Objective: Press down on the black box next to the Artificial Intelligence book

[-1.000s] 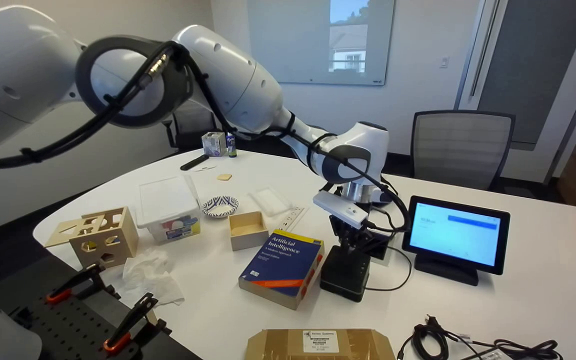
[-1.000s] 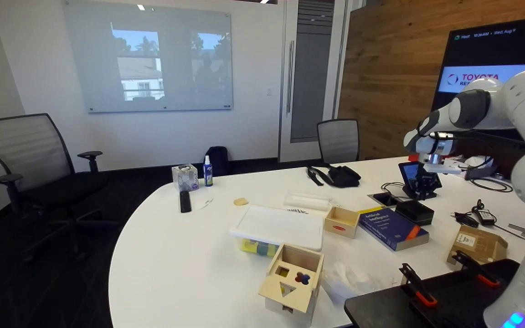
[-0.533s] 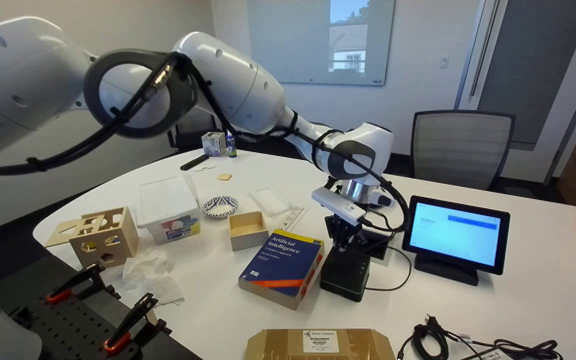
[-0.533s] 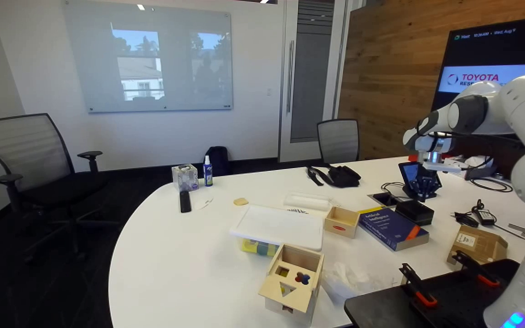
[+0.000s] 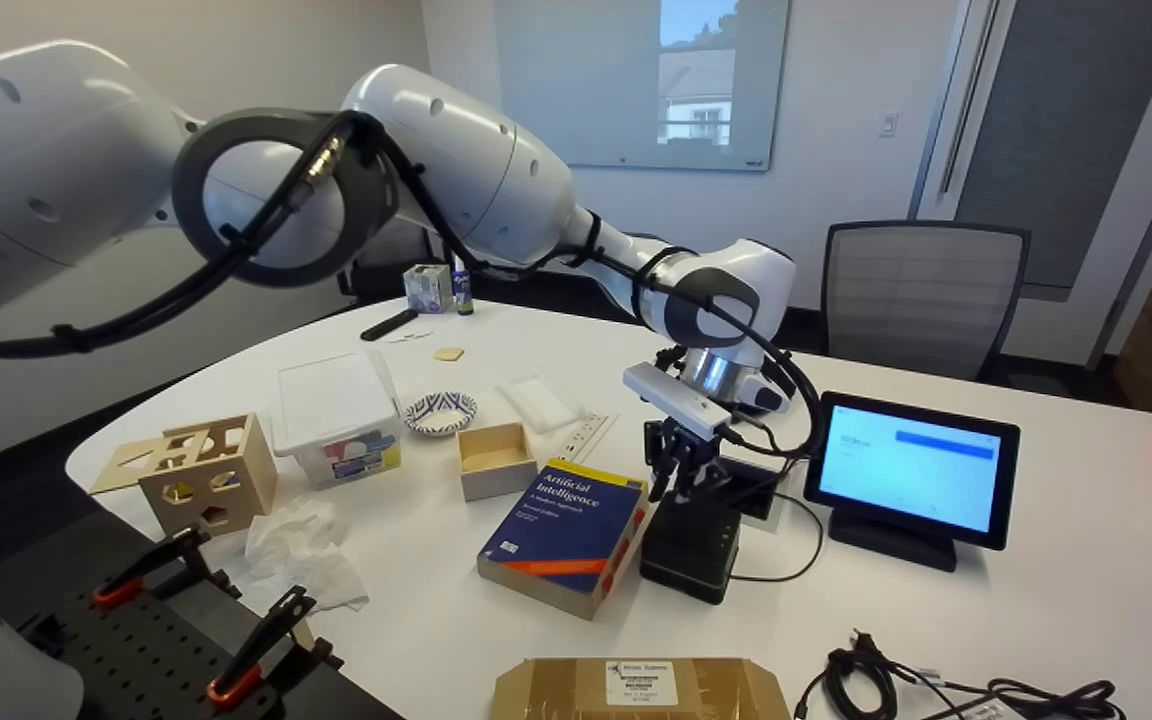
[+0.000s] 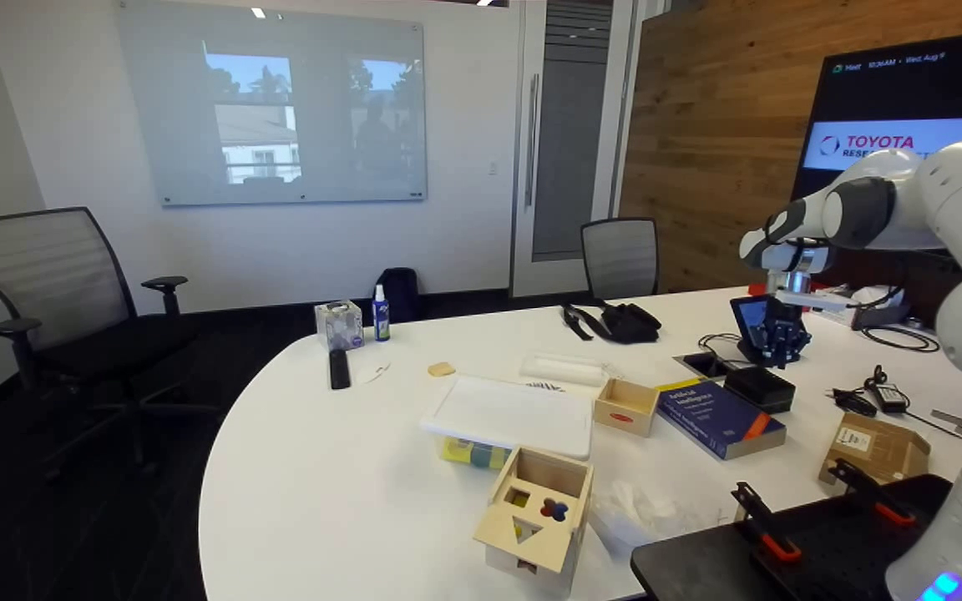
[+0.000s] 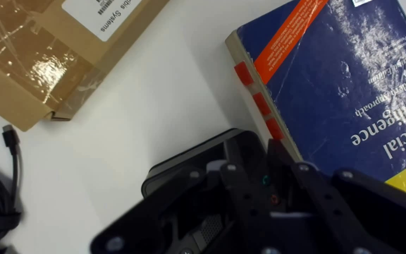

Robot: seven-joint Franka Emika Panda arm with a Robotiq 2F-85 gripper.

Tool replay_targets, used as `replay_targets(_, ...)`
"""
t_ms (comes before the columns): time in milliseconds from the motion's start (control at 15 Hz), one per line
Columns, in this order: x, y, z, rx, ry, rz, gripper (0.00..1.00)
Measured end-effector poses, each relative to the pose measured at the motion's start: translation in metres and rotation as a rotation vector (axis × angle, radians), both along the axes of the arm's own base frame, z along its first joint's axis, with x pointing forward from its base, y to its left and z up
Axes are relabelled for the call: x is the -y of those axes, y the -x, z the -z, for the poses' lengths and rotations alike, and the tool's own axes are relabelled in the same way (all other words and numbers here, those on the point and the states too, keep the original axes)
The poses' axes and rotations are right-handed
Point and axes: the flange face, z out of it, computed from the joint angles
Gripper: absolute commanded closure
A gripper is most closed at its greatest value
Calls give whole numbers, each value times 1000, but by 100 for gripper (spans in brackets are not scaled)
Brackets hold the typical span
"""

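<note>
In an exterior view the black box (image 5: 691,550) lay well in from the far edge of the tabletop (image 5: 896,600), just beside the Artificial Intelligence book (image 5: 568,525). The hand (image 7: 253,151) hung over the black box, its gap narrow, holding nothing; contact was unclear. The step looked like lining up; next, a straight push down onto the top seemed called for.

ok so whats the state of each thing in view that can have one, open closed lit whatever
Claw: partly open, gripping nothing
Black box: lying flat beneath the claw, contact unclear
Artificial Intelligence book: closed, cover up
Tablet: lit, tilted back
Wall screen: on
Plastic tub: covered
Shape-sorter box: partly open
Small wooden box: open-topped
Cardboard box: taped
Black cable: coiled
Spray bottle: upright
</note>
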Motion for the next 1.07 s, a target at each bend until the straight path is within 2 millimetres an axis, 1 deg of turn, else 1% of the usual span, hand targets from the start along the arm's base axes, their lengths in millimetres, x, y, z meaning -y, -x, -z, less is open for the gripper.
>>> replay_targets(67, 0, 0, 0, 0, 0, 0, 45)
replay_targets(200, 0, -1, 1, 15, 6, 3, 32)
replay_targets(267, 1, -3, 2, 32, 12, 7, 24)
replay_targets(333, 1, -5, 2, 51, 15, 14, 67)
replay_targets(400, 1, -7, 2, 71, 16, 24, 63)
replay_targets(467, 1, -9, 1, 88, 17, 34, 64)
replay_targets(533, 1, -11, 1, 101, 15, 42, 71)
replay_targets(733, 0, -14, 0, 124, 6, 60, 96)
replay_targets(800, -1, -14, 1, 127, 4, 68, 99)
replay_targets(1067, -1, -13, 7, 122, 0, 144, 100)
